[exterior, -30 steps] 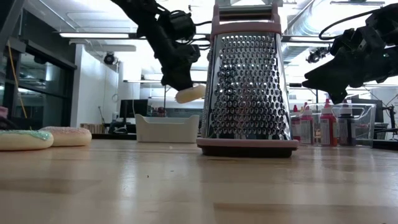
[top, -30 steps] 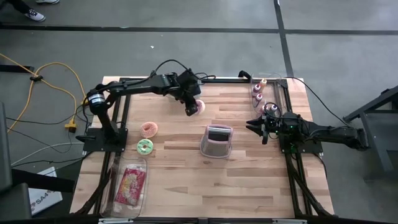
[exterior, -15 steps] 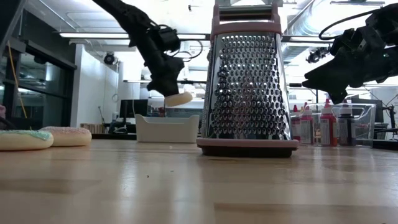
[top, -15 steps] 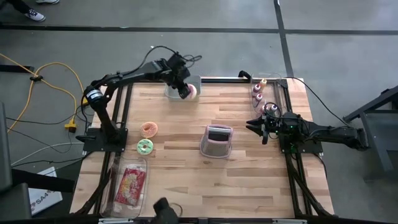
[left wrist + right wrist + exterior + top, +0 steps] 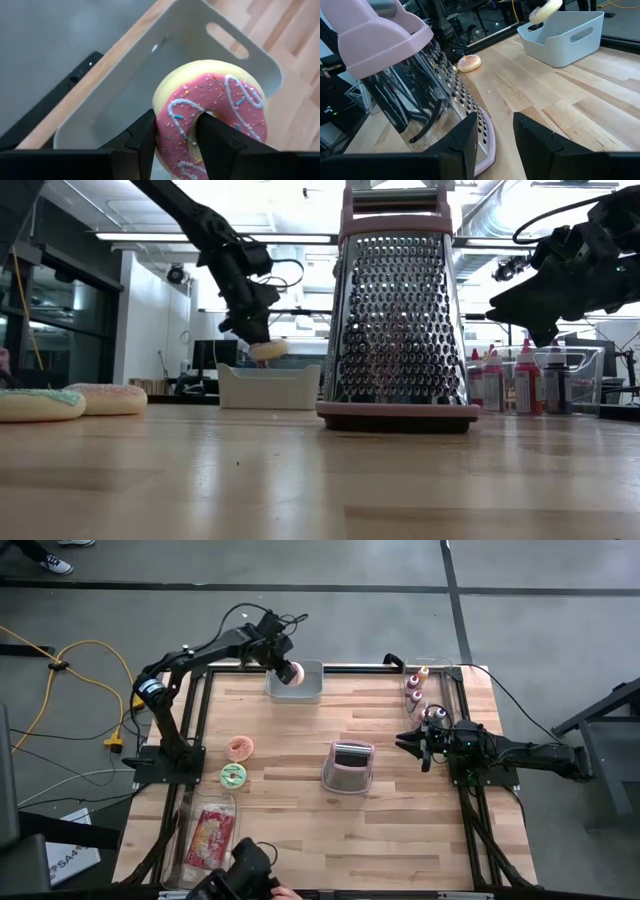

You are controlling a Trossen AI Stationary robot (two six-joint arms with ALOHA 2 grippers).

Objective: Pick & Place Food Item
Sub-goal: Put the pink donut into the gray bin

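A pink-frosted donut (image 5: pixel 210 115) with white squiggles and a cream rim hangs just over the pale grey bin (image 5: pixel 312 690) at the table's far edge. My left gripper (image 5: pixel 283 668) is shut on it. The low view shows the donut (image 5: pixel 268 350) a little above the bin's rim (image 5: pixel 270 368). My right gripper (image 5: pixel 412 748) waits at the table's right side, level. A narrow gap stands between its fingers (image 5: pixel 470 135) with nothing in it. My left gripper (image 5: pixel 176 125) pinches the donut's ring on one side (image 5: pixel 175 120). One finger (image 5: pixel 215 140) sits in the hole and the other (image 5: pixel 142 140) on the outer rim. The fingers slant down from the table's left. The donut is lifted clear and tilted, frosting toward the wrist camera.
A pink-framed box grater (image 5: pixel 347 768) stands mid-table. Two more donuts (image 5: pixel 240 748) (image 5: pixel 233 775) lie on the left side. A clear tray with a snack packet (image 5: pixel 210 837) sits near left, and a clear bin of bottles (image 5: pixel 418 690) far right. A dark object and a hand (image 5: pixel 250 875) show at the near edge.
My left gripper has swung with the donut from over the table's middle toward the far edge and a little left. It now stands over the grey bin, slightly lower. The donut stays held and clear of everything. A dark object has come in at the near edge.
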